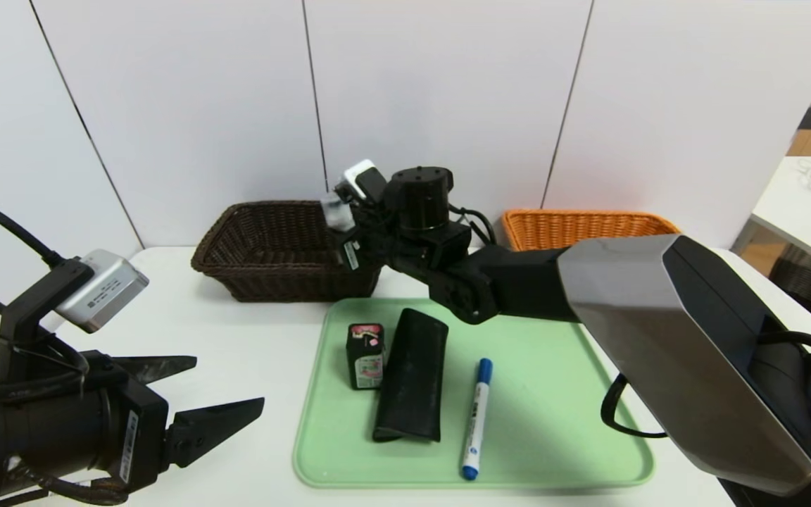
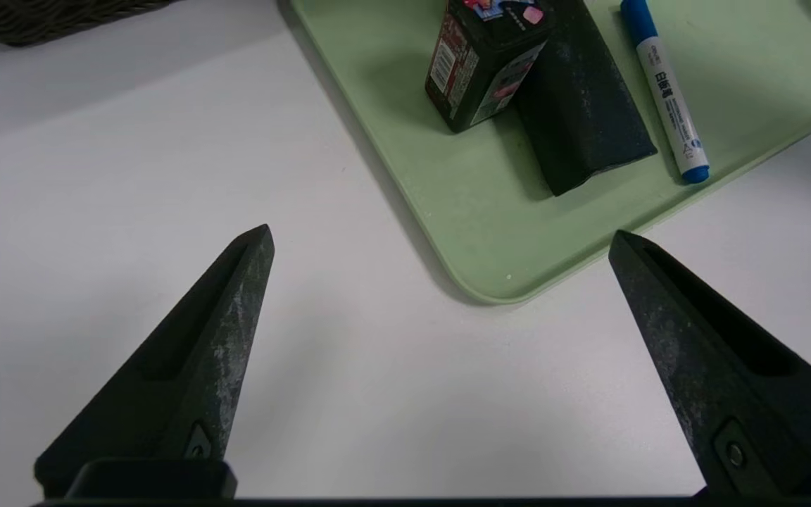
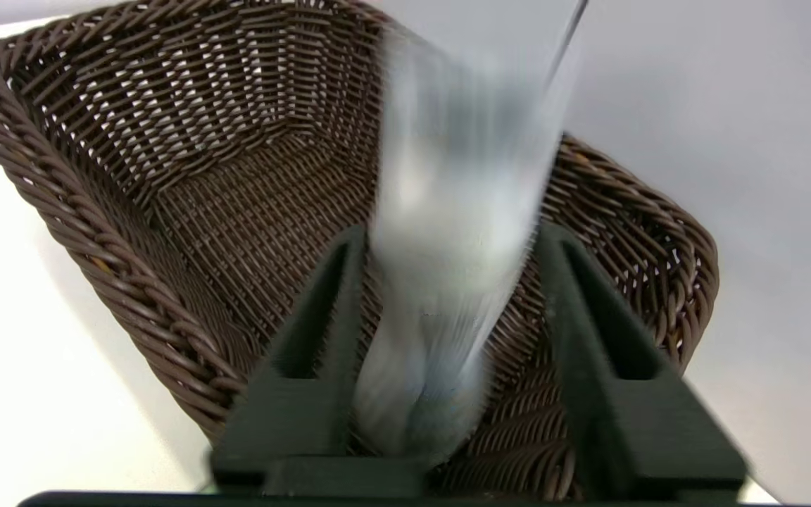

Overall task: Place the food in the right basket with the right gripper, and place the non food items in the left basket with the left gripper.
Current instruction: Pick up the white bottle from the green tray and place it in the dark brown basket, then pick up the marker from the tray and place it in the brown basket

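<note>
Brown wicker basket (image 1: 279, 250) is sitting at the counter's (image 1: 236, 366) back left, and the right claw (image 1: 341, 227) is reaching across to hang over its near-right rim with a pale, translucent packet (image 3: 448, 232) between its fingers; the packet is blurring in the right wrist view, so the jaws appear to be parting and letting it drop, though I cannot tell whether contact is already lost. Apart from that packet, no contents are showing in the brown basket. Orange basket (image 1: 585, 227), to the right, is partly hidden by the arm; its contents cannot be read. Green tray (image 1: 560, 422) is holding three things: a small dark carton (image 1: 365, 355), a black pouch (image 1: 412, 377) just beside it, and a blue-capped marker (image 1: 476, 419). Left claw (image 1: 201, 391) is idling wide apart over bare counter. Judged progress: early, three items remaining.
</note>
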